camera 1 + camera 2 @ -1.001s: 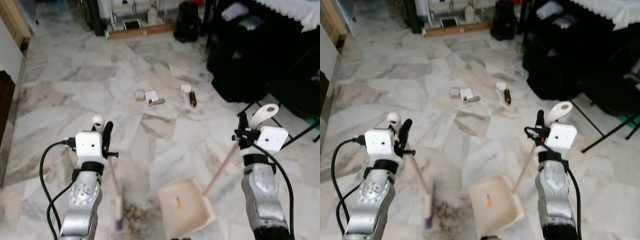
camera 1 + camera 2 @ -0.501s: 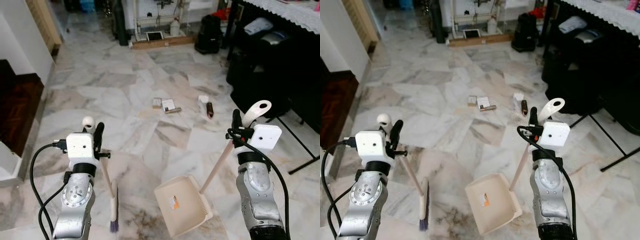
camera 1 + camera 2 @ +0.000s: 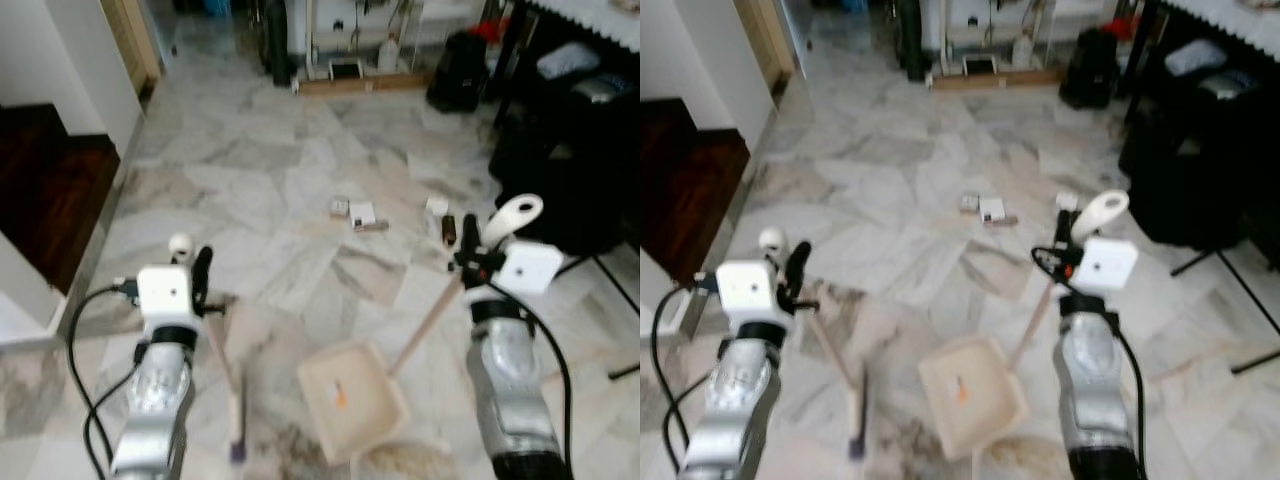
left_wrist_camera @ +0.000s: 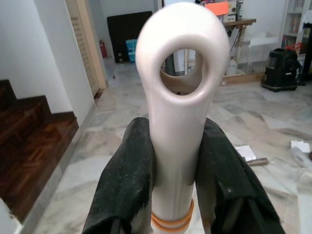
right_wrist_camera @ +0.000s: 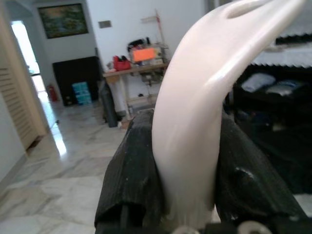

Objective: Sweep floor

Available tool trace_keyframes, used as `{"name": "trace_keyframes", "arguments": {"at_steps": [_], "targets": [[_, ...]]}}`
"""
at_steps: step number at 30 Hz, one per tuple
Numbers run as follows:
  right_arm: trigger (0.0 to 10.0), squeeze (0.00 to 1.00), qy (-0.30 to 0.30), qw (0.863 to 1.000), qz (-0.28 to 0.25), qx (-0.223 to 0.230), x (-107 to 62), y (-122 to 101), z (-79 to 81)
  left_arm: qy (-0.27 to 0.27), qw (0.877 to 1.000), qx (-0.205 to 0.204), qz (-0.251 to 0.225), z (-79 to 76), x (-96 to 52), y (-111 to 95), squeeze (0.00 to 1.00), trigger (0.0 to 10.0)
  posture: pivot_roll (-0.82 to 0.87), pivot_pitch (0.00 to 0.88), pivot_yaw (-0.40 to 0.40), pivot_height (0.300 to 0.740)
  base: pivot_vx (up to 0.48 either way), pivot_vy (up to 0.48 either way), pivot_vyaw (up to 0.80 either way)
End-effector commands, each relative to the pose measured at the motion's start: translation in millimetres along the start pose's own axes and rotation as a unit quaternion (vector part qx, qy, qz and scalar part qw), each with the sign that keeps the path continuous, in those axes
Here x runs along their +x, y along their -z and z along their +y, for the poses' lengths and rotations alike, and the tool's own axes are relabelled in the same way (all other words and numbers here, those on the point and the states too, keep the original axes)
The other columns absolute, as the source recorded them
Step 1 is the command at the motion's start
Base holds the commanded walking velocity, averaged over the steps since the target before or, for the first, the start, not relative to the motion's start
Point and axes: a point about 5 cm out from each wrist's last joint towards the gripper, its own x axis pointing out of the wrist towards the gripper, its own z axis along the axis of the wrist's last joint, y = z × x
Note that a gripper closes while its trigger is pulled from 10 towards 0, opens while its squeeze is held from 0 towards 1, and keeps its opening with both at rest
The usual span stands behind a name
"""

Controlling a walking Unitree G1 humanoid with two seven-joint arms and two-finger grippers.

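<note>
Broom (image 3: 225, 370) bristles blur; both tools (image 4: 173, 195) (image 5: 185, 195) clamp handles.

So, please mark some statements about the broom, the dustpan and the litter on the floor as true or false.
1. The left gripper is shut on the broom handle. True.
2. The right gripper holds the dustpan by its handle. True.
3. The dustpan pan is lifted high off the floor. False: it sits low, at or near the floor between the two arms.
4. The litter already lies inside the dustpan. False: it lies on the floor farther ahead, apart from the pan.
5. The broom head is to the left of the dustpan. True.
</note>
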Motion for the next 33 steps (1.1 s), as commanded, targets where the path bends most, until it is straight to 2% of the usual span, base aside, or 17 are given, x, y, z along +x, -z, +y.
{"name": "trace_keyframes", "arguments": {"at_steps": [1, 14, 22, 27, 29, 33], "targets": [[10.0, 0.00, -0.004, 0.999, -0.034, -0.003, 5.7, -16.3, 2.6, -0.005, 1.000, -0.002, -0.028, 2.9, 3.2, -10.7, 0.00, 10.0, -0.08, 0.046, 0.034, 0.740, 0.300, 0.000, 0.00], [10.0, 0.00, -0.008, 0.999, -0.032, -0.002, 5.7, -17.2, 2.9, -0.005, 1.000, -0.005, -0.028, 1.1, 2.1, -10.1, 0.00, 10.0, -0.09, 0.052, 0.030, 0.740, 0.336, 0.000, 0.00], [10.0, 0.00, -0.013, 0.999, -0.031, -0.001, 5.8, -17.4, 5.5, -0.011, 1.000, -0.002, -0.027, 5.0, 2.0, -10.2, 0.00, 10.0, -0.08, 0.064, 0.030, 0.740, 0.351, 0.000, 0.00], [10.0, 0.00, -0.026, 0.999, -0.032, -0.020, 6.8, -18.4, 5.3, -0.014, 1.000, 0.001, -0.024, 6.4, 2.2, -9.7, 0.00, 10.0, -0.09, 0.072, 0.032, 0.740, 0.362, 0.000, 0.00], [10.0, 0.00, -0.036, 0.998, -0.036, -0.026, 7.2, -19.7, 8.1, -0.012, 1.000, 0.000, -0.024, 6.0, 2.3, -9.8, 0.00, 10.0, -0.09, 0.076, 0.031, 0.740, 0.364, 0.000, 0.80], [10.0, 0.00, -0.024, 0.999, -0.031, -0.003, 7.5, -18.0, 6.9, -0.012, 1.000, -0.001, -0.022, 5.6, 2.0, -8.9, 0.00, 10.0, -0.09, 0.076, 0.031, 0.740, 0.366, 0.000, 0.20]]}}
